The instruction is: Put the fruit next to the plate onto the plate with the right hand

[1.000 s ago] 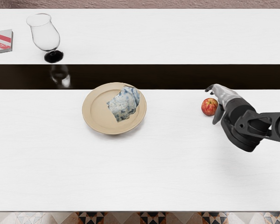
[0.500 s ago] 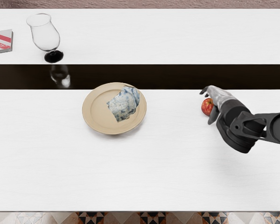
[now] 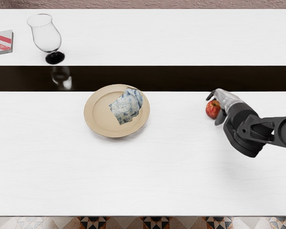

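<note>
Apple [image 3: 212,109] sits on the white table [image 3: 148,176], well right of the tan plate [image 3: 97,118], with only tabletop between them; a crumpled blue-white cloth [image 3: 127,106] fills the plate's right half. Right hand [image 3: 224,102] is pressed against the apple's right side and reaches over its top, can't tell if the grip is closed. Far left: wine glass [image 3: 44,34] and red-striped book [image 3: 0,42], cover print too small to read.
</note>
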